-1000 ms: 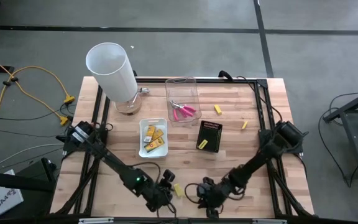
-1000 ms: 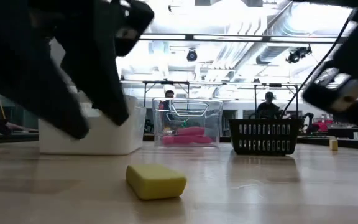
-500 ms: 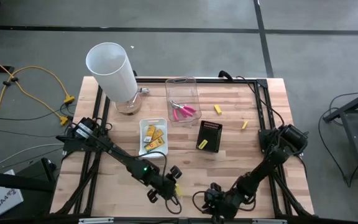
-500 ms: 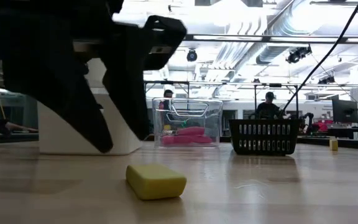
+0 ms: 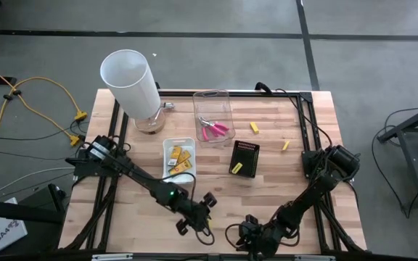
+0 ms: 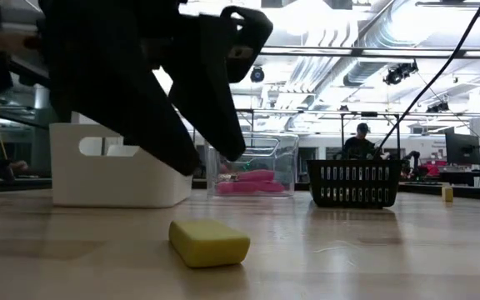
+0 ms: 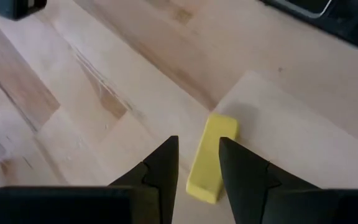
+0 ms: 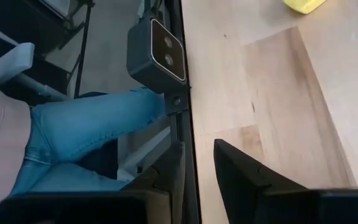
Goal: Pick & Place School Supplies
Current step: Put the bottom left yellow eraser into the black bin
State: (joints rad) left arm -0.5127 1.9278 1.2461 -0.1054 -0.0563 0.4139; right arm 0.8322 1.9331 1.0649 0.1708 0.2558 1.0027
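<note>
A short yellow stub [image 7: 211,160] lies flat on the table near its near edge, also seen in the low view [image 6: 209,242] and the high view [image 5: 208,220]. My left gripper [image 7: 199,163] hangs open just above it, one finger on either side, touching nothing; in the low view [image 6: 211,157] the fingers end clear above the stub. My right gripper [image 8: 199,163] is open near the table's near edge [image 5: 250,235]. Two more stubs [image 5: 254,127] [image 5: 285,145] lie loose toward the far right.
A white tray [image 5: 178,159] holds yellow packs, a clear tray [image 5: 212,119] holds pink-handled tools, and a black tray [image 5: 244,158] holds a yellow piece. A tall white cylinder [image 5: 133,83] stands far left. A person's legs in jeans [image 8: 86,130] are beyond the near edge.
My left gripper has moved toward the table's right and slightly toward the far edge, coming over the yellow stub. My right gripper has drawn back toward the near edge and left the low view. The stub has stayed where it was.
</note>
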